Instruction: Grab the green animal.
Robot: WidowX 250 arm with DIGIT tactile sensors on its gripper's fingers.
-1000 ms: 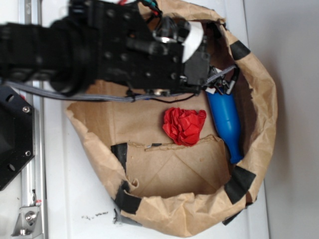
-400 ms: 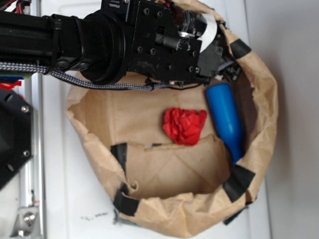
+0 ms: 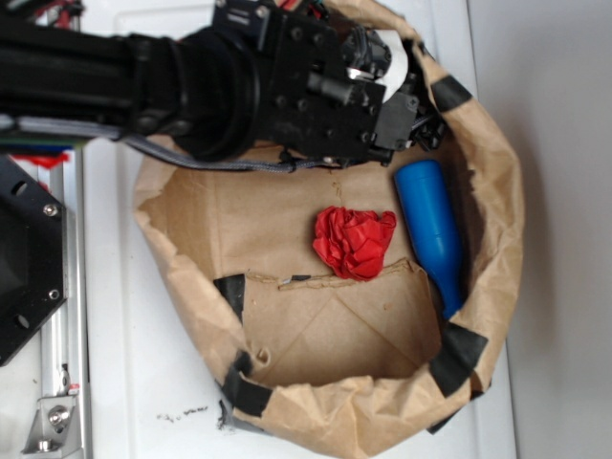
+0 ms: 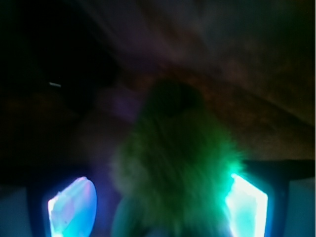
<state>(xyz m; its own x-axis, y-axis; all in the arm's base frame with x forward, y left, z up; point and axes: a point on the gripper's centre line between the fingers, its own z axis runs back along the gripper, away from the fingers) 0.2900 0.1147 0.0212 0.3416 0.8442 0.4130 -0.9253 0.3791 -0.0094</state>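
In the wrist view the green animal [image 4: 175, 163], a fuzzy lime-green plush with a darker rounded head at its far end, fills the space between my fingers. My gripper [image 4: 159, 181] is open around it. The right finger [image 4: 247, 205] touches the fur, while a gap separates the left finger [image 4: 71, 207] from it. In the exterior view the gripper [image 3: 421, 115] is low in the top right corner of the brown paper bag [image 3: 497, 220], and the arm hides the animal there.
A red paper wad [image 3: 354, 242] lies mid-bag and a blue plastic bottle [image 3: 435, 229] lies along the right wall, both just below the gripper. Black tape patches mark the bag's rim. A metal rail [image 3: 62, 316] runs down the left.
The arm has shifted up and slightly right, towards the bag's top right corner, uncovering the whole blue bottle. The bag's left wall has shifted a little.
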